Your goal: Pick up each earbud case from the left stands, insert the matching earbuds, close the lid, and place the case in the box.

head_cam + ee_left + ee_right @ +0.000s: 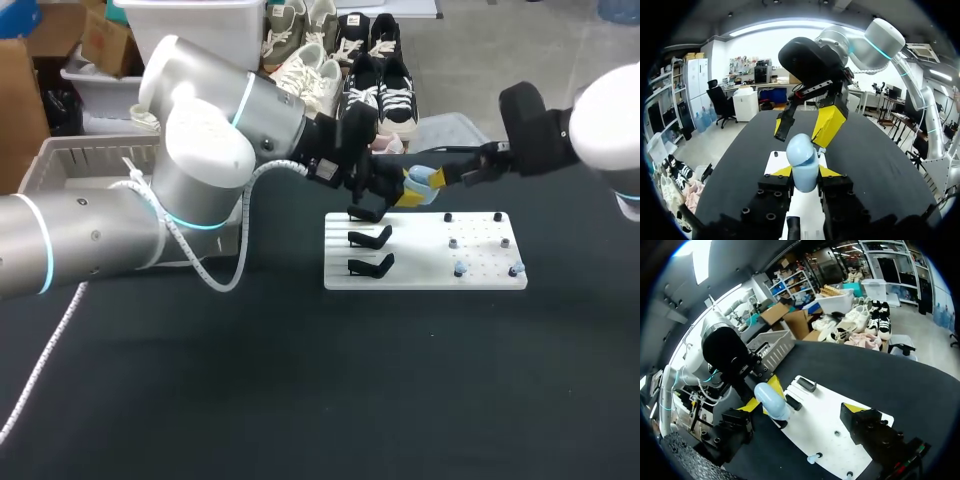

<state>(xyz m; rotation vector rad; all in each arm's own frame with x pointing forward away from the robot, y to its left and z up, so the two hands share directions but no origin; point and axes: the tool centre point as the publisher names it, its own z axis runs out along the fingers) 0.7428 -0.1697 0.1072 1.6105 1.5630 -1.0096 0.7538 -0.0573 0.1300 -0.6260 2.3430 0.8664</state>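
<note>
- Left end effector [805, 171]: clamped on light-blue earbud case [801, 155]; case upright between its tips, above white board [420, 272].
- Right end effector [804, 128]: spread wide, just ahead of case; one tip touching its lid.
- Likely step: lid opening.
- Hold left grip steady.
- Bring right tip to lid edge slowly.
- Avoid side push; case may twist.

L arm [200, 150] enters from 9 o'clock, elbow bent, wrist aimed twd 3. L gripper [804, 172] clamps the earbud case [802, 160] from both sides. R arm [600, 120] enters from 2 o'clock, wrist pointing twd 9. R gripper [805, 407] has fingers spread wide and faces L gripper close up.
</note>
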